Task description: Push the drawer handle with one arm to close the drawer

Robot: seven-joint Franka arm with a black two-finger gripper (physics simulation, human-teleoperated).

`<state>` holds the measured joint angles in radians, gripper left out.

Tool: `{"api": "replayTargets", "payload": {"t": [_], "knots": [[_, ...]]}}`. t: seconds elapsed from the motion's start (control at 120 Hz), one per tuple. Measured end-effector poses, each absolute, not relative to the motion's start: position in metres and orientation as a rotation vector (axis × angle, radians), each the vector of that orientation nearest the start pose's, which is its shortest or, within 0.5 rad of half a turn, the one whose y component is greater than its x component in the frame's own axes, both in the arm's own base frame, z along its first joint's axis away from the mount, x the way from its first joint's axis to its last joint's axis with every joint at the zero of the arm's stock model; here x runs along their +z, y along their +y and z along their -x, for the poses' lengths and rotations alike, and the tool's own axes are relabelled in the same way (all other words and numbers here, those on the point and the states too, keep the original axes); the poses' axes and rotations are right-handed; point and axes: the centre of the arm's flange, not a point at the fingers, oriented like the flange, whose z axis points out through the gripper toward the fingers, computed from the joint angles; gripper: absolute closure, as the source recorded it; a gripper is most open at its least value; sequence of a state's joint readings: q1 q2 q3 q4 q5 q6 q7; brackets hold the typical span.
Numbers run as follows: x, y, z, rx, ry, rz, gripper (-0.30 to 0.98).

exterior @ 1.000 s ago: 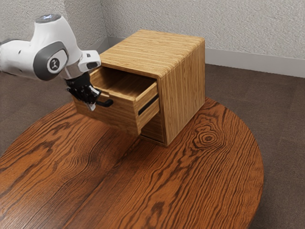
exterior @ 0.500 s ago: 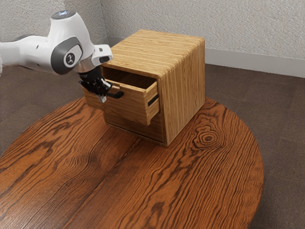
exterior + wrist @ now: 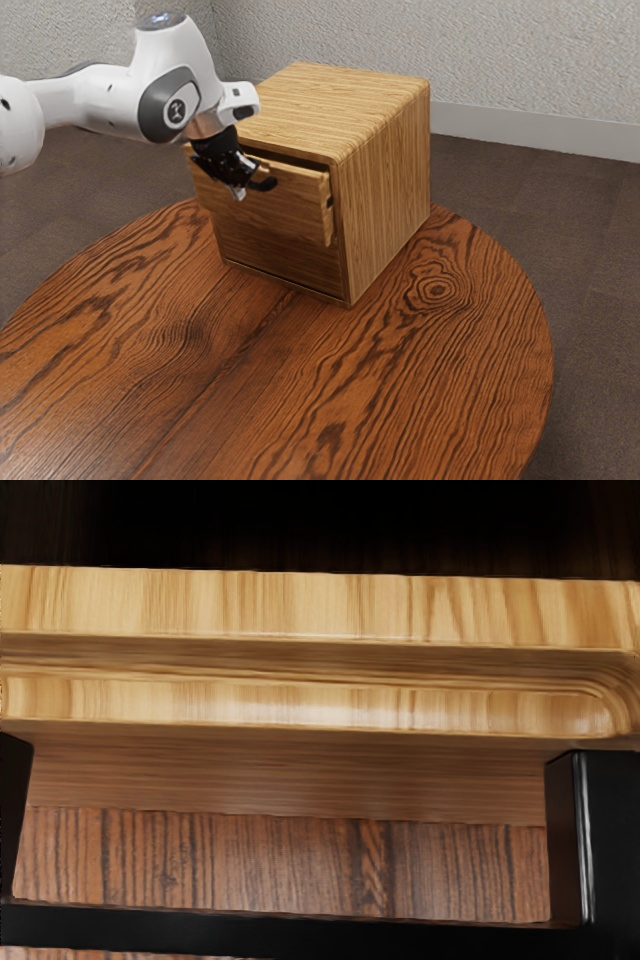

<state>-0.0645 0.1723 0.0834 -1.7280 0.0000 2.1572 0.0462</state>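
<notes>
My gripper (image 3: 238,190) is at the front of the wooden drawer (image 3: 285,208), beside its black handle (image 3: 265,184), and partly covers that handle. The drawer stands a little way out of the cabinet (image 3: 390,175), with a narrow dark gap above its front and a short piece of its side showing. In the wrist view, the black handle (image 3: 280,932) runs across just under my hand, in front of the drawer's light upper edge (image 3: 300,705). Whether my gripper touches the handle cannot be made out.
The cabinet stands on a round wooden table (image 3: 400,390) with strong dark grain. Below the open drawer is the cabinet's lower front. A grey wall (image 3: 530,60) and dark floor lie behind the table.
The drawer has slid well into the cabinet, from far out to slightly out. My gripper has travelled with its front toward the cabinet, to the exterior view's right and slightly up.
</notes>
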Motion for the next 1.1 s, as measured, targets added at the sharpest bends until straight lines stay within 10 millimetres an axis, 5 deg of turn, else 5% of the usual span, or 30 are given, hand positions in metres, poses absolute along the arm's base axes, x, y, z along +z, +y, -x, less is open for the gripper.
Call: {"api": "replayTargets", "payload": {"t": [0.633,0.692,0.775,0.875,0.975,1.1], "knots": [[0.501,0.003,-0.672,-0.412,0.083,3.105,0.79],[0.501,0.013,-0.640,-0.363,0.036,3.140,0.79],[0.519,0.030,-0.564,-0.341,-0.039,3.186,0.79],[0.587,0.036,-0.476,-0.432,-0.064,3.188,0.66],[0.630,0.034,-0.451,-0.444,-0.055,3.163,0.44],[0.708,0.021,-0.438,-0.494,-0.013,3.133,0.25]]}}
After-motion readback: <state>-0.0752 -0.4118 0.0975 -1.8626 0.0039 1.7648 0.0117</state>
